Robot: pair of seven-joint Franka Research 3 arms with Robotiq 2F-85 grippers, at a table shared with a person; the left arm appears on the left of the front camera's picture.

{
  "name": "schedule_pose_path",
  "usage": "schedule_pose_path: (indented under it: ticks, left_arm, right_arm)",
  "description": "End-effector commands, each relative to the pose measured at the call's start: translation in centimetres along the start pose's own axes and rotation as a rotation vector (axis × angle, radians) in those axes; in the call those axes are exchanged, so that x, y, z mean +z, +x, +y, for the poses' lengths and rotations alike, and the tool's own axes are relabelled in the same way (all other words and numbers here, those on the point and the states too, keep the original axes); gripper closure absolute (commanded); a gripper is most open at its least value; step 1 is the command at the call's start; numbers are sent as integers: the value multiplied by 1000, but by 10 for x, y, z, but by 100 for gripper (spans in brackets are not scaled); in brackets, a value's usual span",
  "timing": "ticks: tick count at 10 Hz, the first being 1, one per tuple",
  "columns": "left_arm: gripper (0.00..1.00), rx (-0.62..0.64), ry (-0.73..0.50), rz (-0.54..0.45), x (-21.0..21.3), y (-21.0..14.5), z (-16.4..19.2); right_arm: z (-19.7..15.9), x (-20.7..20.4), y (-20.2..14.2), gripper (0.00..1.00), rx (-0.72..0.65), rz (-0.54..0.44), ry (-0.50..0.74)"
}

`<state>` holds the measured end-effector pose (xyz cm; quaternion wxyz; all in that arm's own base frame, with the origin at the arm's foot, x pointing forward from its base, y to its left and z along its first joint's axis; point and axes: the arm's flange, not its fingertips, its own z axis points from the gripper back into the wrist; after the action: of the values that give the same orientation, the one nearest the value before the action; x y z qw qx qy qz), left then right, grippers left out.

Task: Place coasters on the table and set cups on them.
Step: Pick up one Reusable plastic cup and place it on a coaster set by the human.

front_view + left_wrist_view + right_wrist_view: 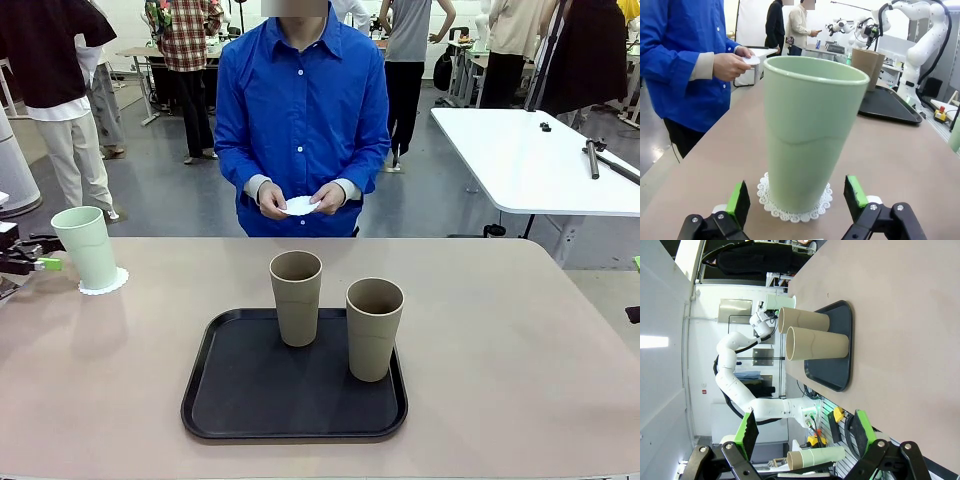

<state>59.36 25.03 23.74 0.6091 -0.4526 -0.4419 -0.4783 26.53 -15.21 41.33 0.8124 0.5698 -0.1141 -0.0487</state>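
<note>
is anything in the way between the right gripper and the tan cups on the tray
Nothing visible. From the right gripper, jaws open, bare table runs up to the black tray. The nearer tan cup stands partly in front of the farther tan cup, so only that second one is partly screened.

Mint cup (86, 245) upright on coaster (108, 285); tan cups (296, 297) upright

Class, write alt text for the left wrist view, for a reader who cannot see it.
A pale mint green cup stands on a white doily coaster on the beige table, the left arm's jaws open either side of it, not touching. Behind, a person in blue holds another coaster.
</note>
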Motion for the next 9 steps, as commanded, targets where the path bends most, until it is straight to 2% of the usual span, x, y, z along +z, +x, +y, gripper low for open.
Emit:
schedule_pose_path:
  ticks: [1,3,4,5,8,9]
  left_arm:
    - [0,14,1,122,12,36,-25]
    - [0,21,103,320,20,88,-61]
    - [0,-3,191,479,21,115,-82]
    - [0,-5,249,589,18,136,-103]
    - [0,2,345,797,-3,201,-155]
    - [0,51,389,839,-16,216,-169]
  right_arm:
    - [1,0,0,0,9,-2,11]
    - [1,0,0,0,9,-2,11]
    - [1,0,0,0,9,-2,11]
    - [1,0,0,0,9,-2,11]
    - [1,0,0,0,9,-2,11]
    - [1,0,0,0,9,-2,11]
